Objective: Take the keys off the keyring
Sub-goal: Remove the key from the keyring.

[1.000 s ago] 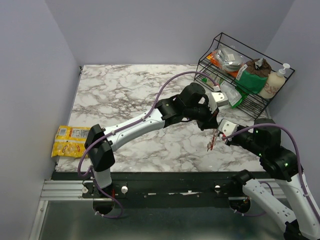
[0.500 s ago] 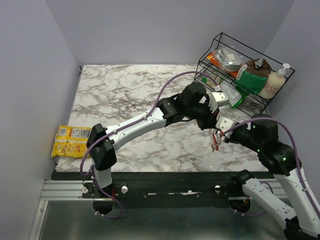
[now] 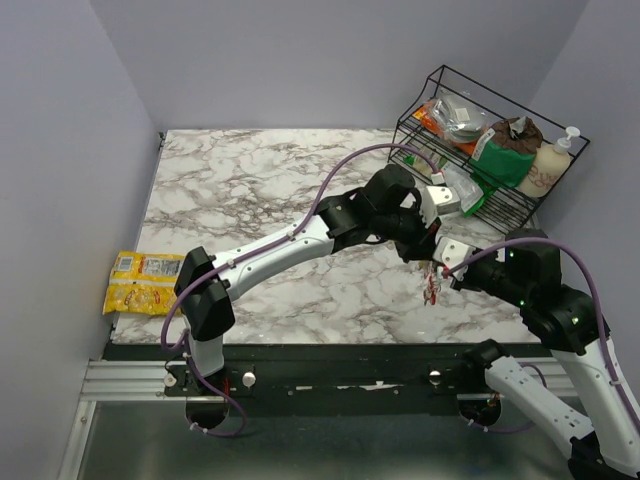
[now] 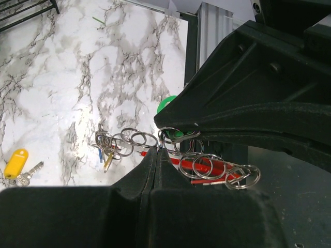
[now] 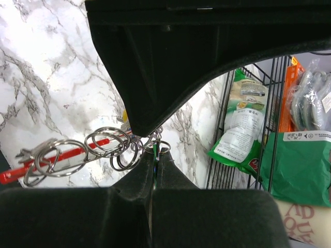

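Left pincer (image 4: 156, 155) is pressed tight shut, and its tips pinch one of the small metal rings (image 5: 119, 150) in the bunch. My right pincer (image 5: 155, 157) is shut tight too, pinching a ring right beside that one. So my two tips are almost nose to nose (like two beaks sharing one worm).

The bunch hangs in the air between them, over the near right part of the worktop (image 4: 62, 77). The keyring (image 4: 182, 163) is the long red bit with rings looped on it. From my left tips it runs off sideways and passes under my right pincer. From my right tips it runs out the other way. Both arms are touching the bunch, so neither is nearer.

I think the next job is to slide a ring along that red bar and off its end, so the pull should go along the bar, not across it.

A yellow key lies on the worktop by itself, and a little cluster (image 4: 111, 144) with a blue bit hangs with the bunch. A green tag (image 4: 168, 103) peeks out behind my right pincer. I cannot tell if it is on the bunch.

A green packet (image 5: 240, 129) in the wire rack (image 5: 223, 155) has writing, but it is too small to read.
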Tool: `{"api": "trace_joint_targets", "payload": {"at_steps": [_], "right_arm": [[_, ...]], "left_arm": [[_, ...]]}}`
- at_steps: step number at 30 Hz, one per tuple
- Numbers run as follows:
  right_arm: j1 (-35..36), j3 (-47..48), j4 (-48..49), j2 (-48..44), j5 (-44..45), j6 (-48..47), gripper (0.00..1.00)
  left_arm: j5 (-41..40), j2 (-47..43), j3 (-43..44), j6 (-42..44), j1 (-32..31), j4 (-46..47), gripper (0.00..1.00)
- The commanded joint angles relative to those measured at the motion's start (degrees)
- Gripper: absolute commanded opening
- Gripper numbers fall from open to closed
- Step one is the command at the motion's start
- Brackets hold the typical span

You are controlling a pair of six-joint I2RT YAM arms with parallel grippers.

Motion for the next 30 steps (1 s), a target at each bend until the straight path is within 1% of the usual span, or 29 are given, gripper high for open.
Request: {"api": "trace_joint_targets", "payload": {"at_steps": [1, 6, 12, 16, 30], "right_arm": [[1.1, 3.5, 3.7, -1.3, -9.2, -0.9, 0.01], [1.1, 0.8, 2.3, -3.1, -6.3, -8.5, 0.01], [1.1, 0.9, 0.5, -4.8, -8.6, -11.8, 0.01], [1.1, 2.1, -0.5, -3.9, -10.9, -12.5, 0.01], [3.1, 4.7, 1.6, 0.8, -11.2, -12.7, 0.01]], "left_arm": [[-2.2, 2.8, 0.9, -0.7, 0.0, -0.4, 0.0], [0.3, 3.4, 1.4, -2.6, 0.2, 0.0, 0.0], [2.9, 4.7, 1.6, -3.8, 0.2, 0.4, 0.0], [3.8, 5.2, 1.6, -4.1, 0.3, 0.6, 0.0], [3.8, 6.1, 2.4, -3.7, -0.3, -0.2, 0.0]]}}
